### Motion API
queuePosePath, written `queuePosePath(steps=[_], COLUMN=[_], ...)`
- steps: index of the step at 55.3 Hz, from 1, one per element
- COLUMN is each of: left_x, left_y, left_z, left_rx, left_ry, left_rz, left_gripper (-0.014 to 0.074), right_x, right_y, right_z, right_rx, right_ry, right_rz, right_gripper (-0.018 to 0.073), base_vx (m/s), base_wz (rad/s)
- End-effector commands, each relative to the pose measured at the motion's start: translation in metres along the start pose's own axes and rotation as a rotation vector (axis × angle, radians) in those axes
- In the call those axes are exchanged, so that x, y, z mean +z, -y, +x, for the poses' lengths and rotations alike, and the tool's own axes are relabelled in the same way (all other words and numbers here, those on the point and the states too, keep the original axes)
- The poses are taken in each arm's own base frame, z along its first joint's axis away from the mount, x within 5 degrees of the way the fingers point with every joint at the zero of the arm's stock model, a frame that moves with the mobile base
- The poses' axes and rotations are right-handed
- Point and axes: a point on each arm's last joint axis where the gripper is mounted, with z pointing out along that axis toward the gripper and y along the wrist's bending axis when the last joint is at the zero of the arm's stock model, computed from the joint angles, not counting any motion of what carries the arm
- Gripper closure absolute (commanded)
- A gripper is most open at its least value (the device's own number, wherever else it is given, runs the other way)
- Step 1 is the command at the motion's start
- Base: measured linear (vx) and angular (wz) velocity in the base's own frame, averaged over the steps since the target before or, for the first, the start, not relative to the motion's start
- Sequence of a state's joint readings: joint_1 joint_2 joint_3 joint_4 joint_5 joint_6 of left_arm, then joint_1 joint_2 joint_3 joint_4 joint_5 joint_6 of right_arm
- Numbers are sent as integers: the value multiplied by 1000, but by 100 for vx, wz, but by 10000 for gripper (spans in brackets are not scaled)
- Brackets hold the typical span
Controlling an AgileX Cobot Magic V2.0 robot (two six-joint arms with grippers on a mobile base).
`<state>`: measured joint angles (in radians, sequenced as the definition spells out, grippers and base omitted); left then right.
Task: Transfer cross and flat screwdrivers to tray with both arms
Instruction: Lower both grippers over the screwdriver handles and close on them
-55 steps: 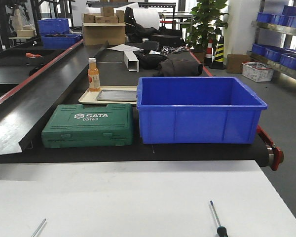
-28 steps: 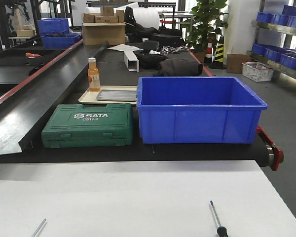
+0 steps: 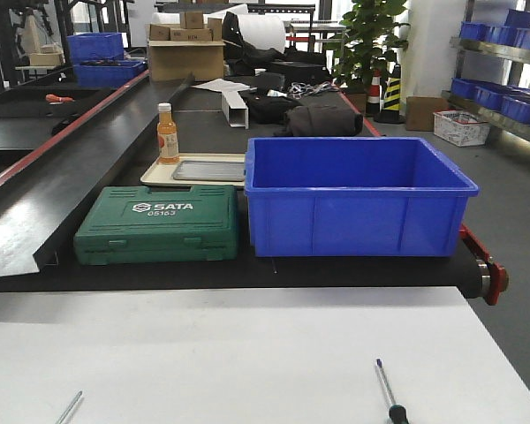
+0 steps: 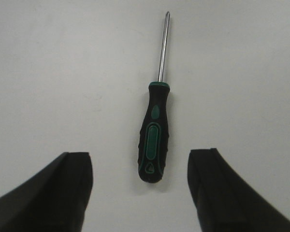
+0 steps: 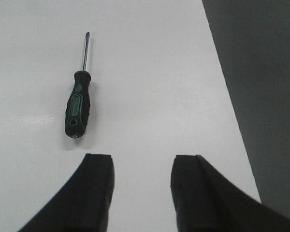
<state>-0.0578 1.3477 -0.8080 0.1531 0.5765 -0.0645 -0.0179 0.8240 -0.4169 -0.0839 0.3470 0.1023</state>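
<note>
While the cross screwdriver (image 4: 154,140) and the flat screwdriver (image 5: 77,108) lie flat on the white table (image 3: 247,353), neither is held. In the left wrist view the left gripper (image 4: 140,162) is seen with its two black fingers (image 4: 63,188) spread wide. The cross screwdriver is found just ahead of the gap, handle end nearest the fingers, shaft pointing away, untouched. In the right wrist view the right gripper (image 5: 142,166) is likewise shown parted and empty. The flat screwdriver is placed ahead and to the left of its fingers, apart from them, with the table's edge off to the right. The grey metal tray (image 3: 208,170) is set inside a cream tray (image 3: 155,177) on the dark belt (image 3: 203,132) beyond the table. It is found beside an orange bottle (image 3: 167,132), behind a green tool case (image 3: 159,225) and left of a blue bin (image 3: 358,194), well apart from both screwdrivers.
</note>
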Motion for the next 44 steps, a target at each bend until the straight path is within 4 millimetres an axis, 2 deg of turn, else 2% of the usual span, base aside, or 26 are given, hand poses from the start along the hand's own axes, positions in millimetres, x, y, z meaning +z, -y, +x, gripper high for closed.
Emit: queuePosePath(steps=[1,10,19,29,44], left_x=[15,58,87,112,133], left_y=[0,3,5,7,10], left_z=[-26,-36,-44,-49,-52], left_rx=[62,116,133,147,149], left_ry=[-4,-119,-151,-149,-172], left_rz=[3,12,21,26,32], left_gripper=[52,52,52,52,52], right_x=[-5,-5,-5,-5,-4], right_y=[0,0,0,0,1], right_z=[-17,-17,-17,-17,-13], right_rx=[-8,-8,-9,-9,-1], right_ry=[105,105,105,105,62], right_rz=[0,0,0,0,2], right_gripper=[176,176,176,176,176], base_vx=[0,0,0,0,0], base_wz=[0,0,0,0,0])
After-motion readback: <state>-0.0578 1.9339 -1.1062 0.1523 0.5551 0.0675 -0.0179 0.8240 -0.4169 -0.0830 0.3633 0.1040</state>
